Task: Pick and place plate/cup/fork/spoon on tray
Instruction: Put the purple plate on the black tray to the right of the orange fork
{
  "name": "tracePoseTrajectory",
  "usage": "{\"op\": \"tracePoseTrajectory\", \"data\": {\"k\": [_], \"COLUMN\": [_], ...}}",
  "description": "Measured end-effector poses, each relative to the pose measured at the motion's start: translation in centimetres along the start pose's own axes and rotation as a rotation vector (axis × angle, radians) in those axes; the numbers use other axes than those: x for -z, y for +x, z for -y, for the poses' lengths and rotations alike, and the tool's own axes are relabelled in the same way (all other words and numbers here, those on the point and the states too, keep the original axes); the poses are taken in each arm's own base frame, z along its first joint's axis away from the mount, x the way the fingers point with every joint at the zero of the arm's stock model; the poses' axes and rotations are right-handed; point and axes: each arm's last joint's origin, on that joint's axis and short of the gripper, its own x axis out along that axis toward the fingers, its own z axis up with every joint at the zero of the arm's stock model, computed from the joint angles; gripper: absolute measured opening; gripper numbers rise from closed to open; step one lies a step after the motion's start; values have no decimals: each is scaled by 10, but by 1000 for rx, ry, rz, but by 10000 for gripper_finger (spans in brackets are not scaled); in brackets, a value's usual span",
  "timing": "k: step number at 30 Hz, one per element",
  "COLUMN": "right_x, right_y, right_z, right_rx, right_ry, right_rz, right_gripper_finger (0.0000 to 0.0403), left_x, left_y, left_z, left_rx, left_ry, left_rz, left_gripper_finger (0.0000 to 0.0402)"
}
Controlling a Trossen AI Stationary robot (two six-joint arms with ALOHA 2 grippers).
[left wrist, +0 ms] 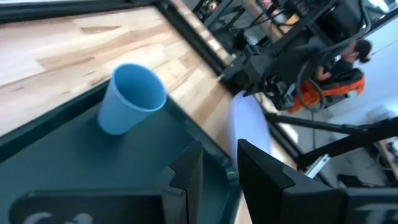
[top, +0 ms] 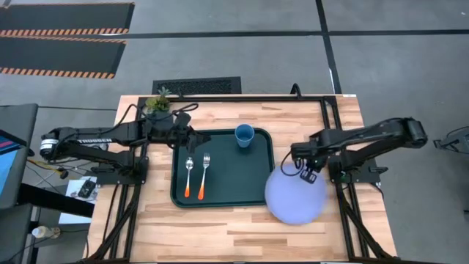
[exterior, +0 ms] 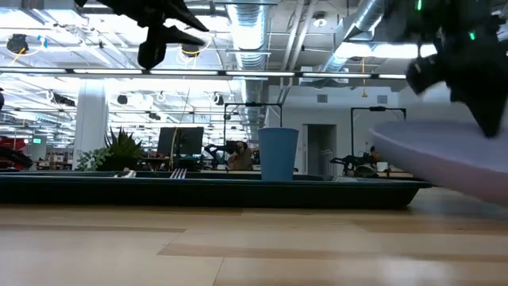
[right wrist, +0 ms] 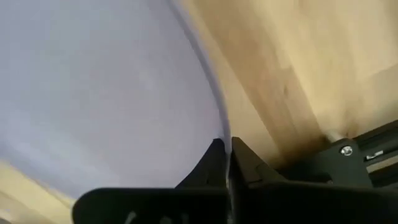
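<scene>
The lavender-blue plate [top: 295, 196] is at the table's right, beside the dark green tray [top: 220, 196], and its left rim overlaps the tray's right rim. My right gripper [top: 308, 174] is shut on the plate's far rim. In the low view the plate [exterior: 444, 159] is raised and tilted. The blue cup [top: 244, 136] stands upright on the tray's far part. The spoon [top: 188, 176] and the fork [top: 204, 176] lie side by side on the tray's left part, handles toward the near edge. My left gripper [top: 189, 137] is open and empty above the tray's far left corner. My right gripper pinches the plate's rim [right wrist: 219, 127] between its two fingers, at the plate's far right side. The fingers point almost straight down. The plate tilts, with the held side raised off the table [exterior: 397, 139]. Whether its near edge touches the table does not show.
A small potted plant [top: 157, 103] stands at the table's far left corner behind my left arm. Black frame rails [top: 331, 117] run along the table's far and right sides. Bare wood [top: 220, 227] lies along the near edge.
</scene>
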Motion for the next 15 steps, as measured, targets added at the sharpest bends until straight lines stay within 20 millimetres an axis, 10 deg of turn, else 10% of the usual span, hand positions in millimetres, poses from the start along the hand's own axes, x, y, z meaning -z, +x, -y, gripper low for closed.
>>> {"op": "tracePoseTrajectory", "data": {"k": [15], "right_x": [-14], "right_y": [-101], "right_z": [-15], "right_rx": [-146], "right_ry": [309], "right_rz": [529], "right_gripper_finger": [1], "left_x": [24], "left_y": [29], "left_z": [56], "left_rx": [138], "left_ry": [282], "left_rz": [279], "left_gripper_finger": [98]}}
